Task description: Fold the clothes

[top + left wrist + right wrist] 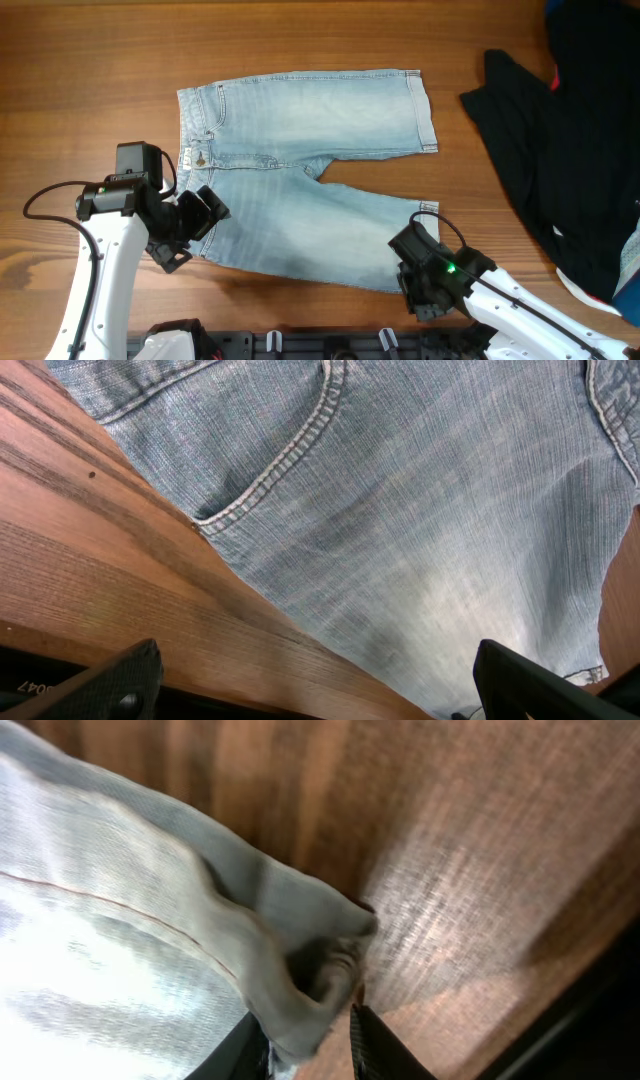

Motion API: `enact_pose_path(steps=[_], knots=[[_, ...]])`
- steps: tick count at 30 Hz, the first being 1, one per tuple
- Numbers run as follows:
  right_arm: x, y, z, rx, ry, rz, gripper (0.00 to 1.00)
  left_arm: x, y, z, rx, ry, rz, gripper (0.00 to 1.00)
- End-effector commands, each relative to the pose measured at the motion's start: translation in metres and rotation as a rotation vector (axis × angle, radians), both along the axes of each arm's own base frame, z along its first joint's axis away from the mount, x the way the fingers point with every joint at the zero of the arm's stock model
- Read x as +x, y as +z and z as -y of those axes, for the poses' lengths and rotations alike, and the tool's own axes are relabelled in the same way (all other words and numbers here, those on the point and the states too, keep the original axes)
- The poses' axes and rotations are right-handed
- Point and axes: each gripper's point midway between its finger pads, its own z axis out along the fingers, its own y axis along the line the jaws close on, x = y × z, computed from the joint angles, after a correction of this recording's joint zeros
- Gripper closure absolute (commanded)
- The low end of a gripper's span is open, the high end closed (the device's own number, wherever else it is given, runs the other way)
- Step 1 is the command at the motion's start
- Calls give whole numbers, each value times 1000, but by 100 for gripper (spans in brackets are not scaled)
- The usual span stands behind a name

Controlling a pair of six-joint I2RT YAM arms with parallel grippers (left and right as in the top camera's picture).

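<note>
On the wooden desk (90, 60) the shorts (300, 130) lie flat at centre, waistband leftward, the left jaws released at the near waistband corner, the right jaws closing on the near leg's hem, and a black garment (560, 150) at the right.

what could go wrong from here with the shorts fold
1. The right tool is closing on only a small bunched hem corner of the denim shorts; it could slip out when lifted.
2. The left tool is open by the waistband corner, gripping nothing; lifting one side alone would likely skew the fold.
</note>
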Motion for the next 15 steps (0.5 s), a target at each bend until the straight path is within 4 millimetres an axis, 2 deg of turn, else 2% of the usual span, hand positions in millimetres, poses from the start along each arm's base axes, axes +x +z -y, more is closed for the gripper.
enact_pose_path(steps=[1,4,7,11,13,15], knots=[[10,-2,8,-53,-23,60,74,-2,1,2,-8,5,1,0],[13,-3,9,-62,-21,70,78,-2,1,2,-8,5,0,0],[14,-7,8,-69,-16,62,96,-3,1,2,-9,5,-3,0],[22,-7,3,-58,58,103,96,-11,-2,-1,15,13,-38,1],[23,-7,4,-62,65,108,96,-24,-14,-3,23,101,-107,1],[24,-6,4,-63,82,115,96,-25,-28,-11,74,167,-117,1]])
